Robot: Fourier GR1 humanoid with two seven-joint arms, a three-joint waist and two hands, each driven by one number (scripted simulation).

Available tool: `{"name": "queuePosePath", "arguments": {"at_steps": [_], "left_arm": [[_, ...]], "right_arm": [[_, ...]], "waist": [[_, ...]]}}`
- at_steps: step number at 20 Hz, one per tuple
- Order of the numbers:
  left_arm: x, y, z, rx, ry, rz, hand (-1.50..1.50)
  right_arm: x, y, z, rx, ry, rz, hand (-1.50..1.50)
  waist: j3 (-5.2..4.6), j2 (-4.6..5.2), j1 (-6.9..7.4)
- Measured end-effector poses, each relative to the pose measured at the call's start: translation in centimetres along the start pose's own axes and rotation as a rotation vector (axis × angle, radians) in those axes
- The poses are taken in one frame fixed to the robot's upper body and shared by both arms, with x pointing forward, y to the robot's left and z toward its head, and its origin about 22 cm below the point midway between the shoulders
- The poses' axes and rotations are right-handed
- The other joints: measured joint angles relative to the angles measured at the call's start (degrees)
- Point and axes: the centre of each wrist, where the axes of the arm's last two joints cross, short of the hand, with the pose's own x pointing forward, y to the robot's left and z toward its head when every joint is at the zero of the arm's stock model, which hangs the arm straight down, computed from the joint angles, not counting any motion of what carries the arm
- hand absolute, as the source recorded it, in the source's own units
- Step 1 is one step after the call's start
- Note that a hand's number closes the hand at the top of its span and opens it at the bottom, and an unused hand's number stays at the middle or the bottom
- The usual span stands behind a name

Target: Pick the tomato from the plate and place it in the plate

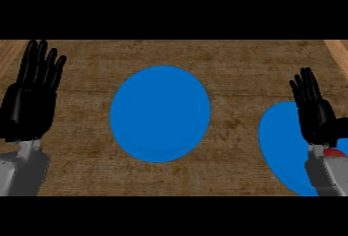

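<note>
A blue plate (160, 114) lies in the middle of the counter with nothing on it. A second blue plate (282, 143) sits at the right, partly cut off by the view's edge and partly covered by my right arm. A small red patch of the tomato (333, 152) shows on this plate, just beside my right wrist; most of it is hidden. My right hand (314, 110) is over the right plate, fingers straight and pointing up, open. My left hand (31, 99) rests open at the left edge, fingers up.
The counter top is brown and rough-textured (224, 60). Lighter wooden edges show at the far left (8, 50) and far right (339, 48) corners.
</note>
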Motion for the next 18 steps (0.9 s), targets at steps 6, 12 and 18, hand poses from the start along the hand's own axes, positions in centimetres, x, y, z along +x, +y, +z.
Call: {"name": "queuePosePath", "arguments": {"at_steps": [6, 12, 18], "left_arm": [[-2.4, 4.7, 3.0, 0.029, 0.153, -0.304, 0.00], [-5.5, 8.1, 8.3, 0.031, 0.308, -0.546, 0.00], [-7.0, 9.0, 10.5, 0.031, 0.338, -0.608, 0.00]], "right_arm": [[2.6, -0.1, -0.9, 0.253, 0.027, -0.285, -1.50], [4.7, -8.5, 1.0, 0.217, -0.110, -0.235, -1.50], [5.7, -15.1, 5.7, 0.165, -0.193, -0.326, -1.50]], "waist": [[0.57, -0.40, -0.55], [0.48, -0.60, -2.45], [0.43, -0.57, -2.63]]}}
